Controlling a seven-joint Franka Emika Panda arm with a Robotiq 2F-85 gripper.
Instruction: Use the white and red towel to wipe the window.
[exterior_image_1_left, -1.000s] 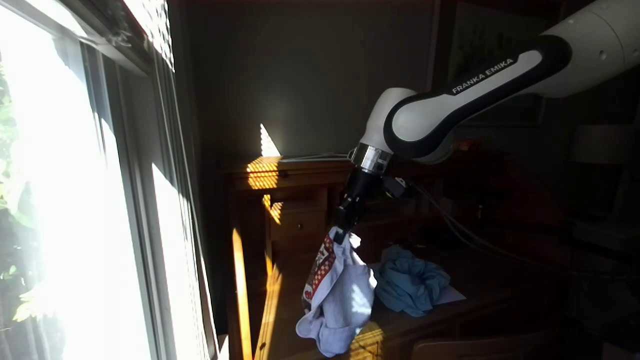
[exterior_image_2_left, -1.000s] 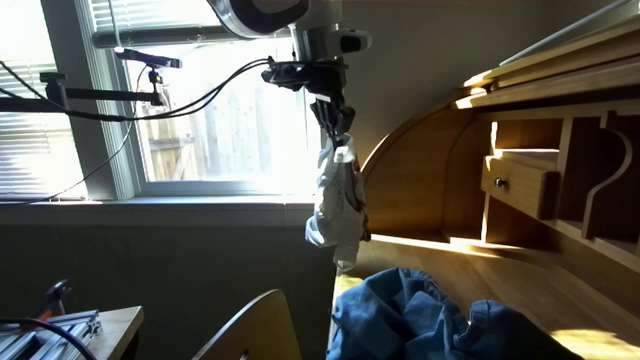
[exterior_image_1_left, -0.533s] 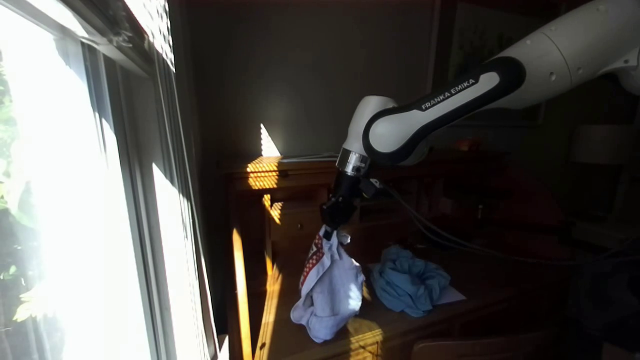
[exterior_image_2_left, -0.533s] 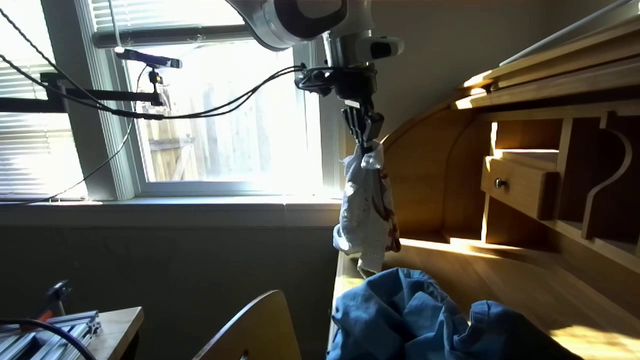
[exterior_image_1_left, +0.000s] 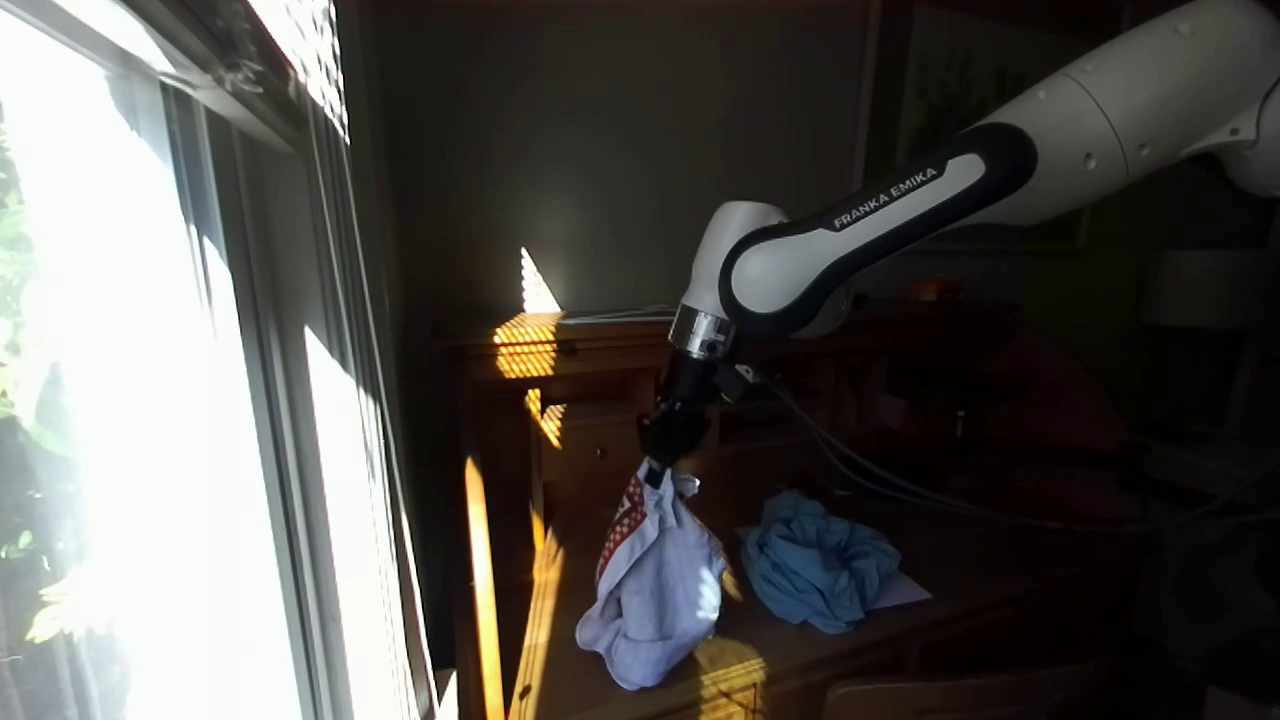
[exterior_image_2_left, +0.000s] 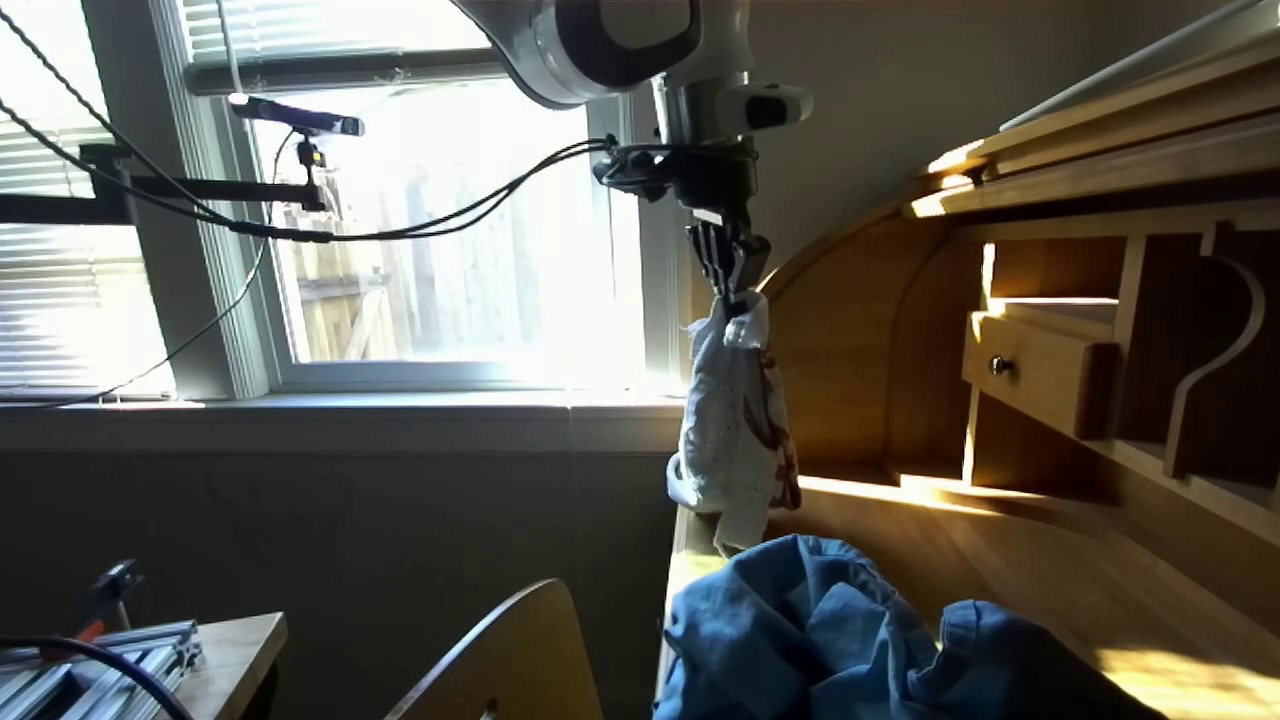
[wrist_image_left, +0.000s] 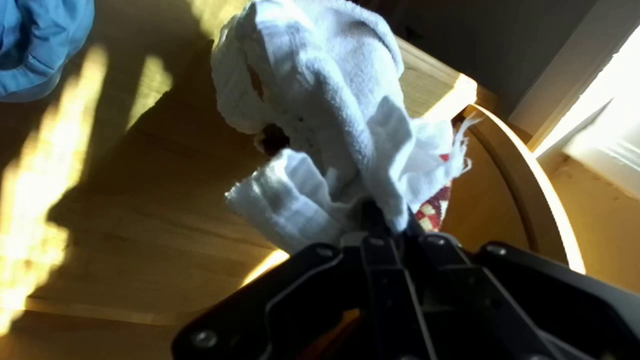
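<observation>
In an exterior view the white and red towel (exterior_image_1_left: 650, 610) is hanging at the lower middle of the frame, its long axis running near vertical and leaning slightly, the lower end toward the bottom left. Its gathered end is pointing up, its wider loose end down, and a red checked border (exterior_image_1_left: 622, 525) is running along its upper left edge. In an exterior view with the window (exterior_image_2_left: 470, 290) at the upper left, the towel (exterior_image_2_left: 715, 430) is dangling almost plumb, right of centre, its red side facing right. The gripper (exterior_image_1_left: 655, 474) is standing narrow and pinching the towel by its top, so the towel is falling directly beneath it. In both exterior views a blue cloth (exterior_image_1_left: 822, 562) is lying on the desk (exterior_image_2_left: 960, 550), at the lower right of centre.
</observation>
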